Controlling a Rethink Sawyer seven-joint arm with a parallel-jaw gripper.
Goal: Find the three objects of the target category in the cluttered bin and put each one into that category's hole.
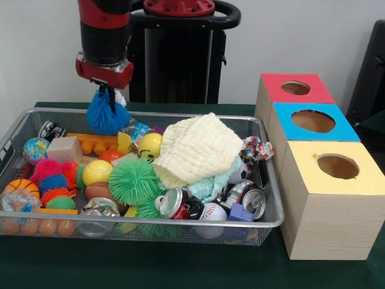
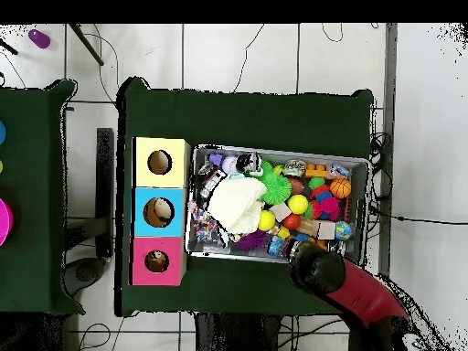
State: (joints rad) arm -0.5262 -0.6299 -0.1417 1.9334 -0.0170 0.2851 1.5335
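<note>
My gripper (image 1: 107,95) hangs over the far left corner of the wire bin (image 1: 180,224) and is shut on a blue spiky ball (image 1: 106,117), which is held just above the clutter. A green spiky ball (image 1: 133,179) lies in the middle of the bin. Pink, blue and orange spiky balls (image 1: 51,176) lie at its left. In the overhead view the arm (image 2: 322,271) covers the gripper and the held ball at the bin's (image 2: 279,151) lower right edge.
Three wooden boxes with round holes stand beside the bin: red (image 1: 295,88), blue (image 1: 313,121) and yellow (image 1: 337,167). A cream cloth (image 1: 201,147) is heaped in the bin among cans, balls and blocks.
</note>
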